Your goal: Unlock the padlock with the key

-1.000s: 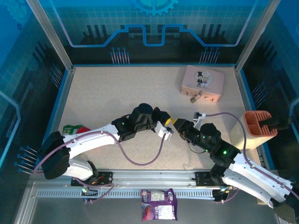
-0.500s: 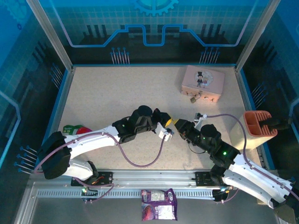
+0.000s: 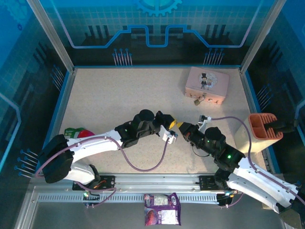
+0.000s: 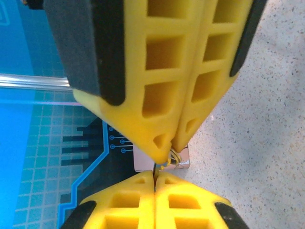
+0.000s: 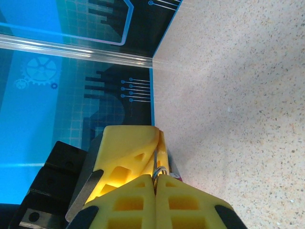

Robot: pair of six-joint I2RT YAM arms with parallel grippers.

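The pink box (image 3: 207, 85) sits on the speckled tabletop (image 3: 109, 95), with the small padlock (image 3: 197, 101) right against the box's near edge. Nearer the camera than the box and slightly to its left, the left hand (image 3: 170, 125) and the right hand (image 3: 181, 126) meet tip to tip. An orange holder (image 3: 263, 129) stands nearer than the box and to its right, and a red-and-green item (image 3: 76, 132) lies far to the box's left.
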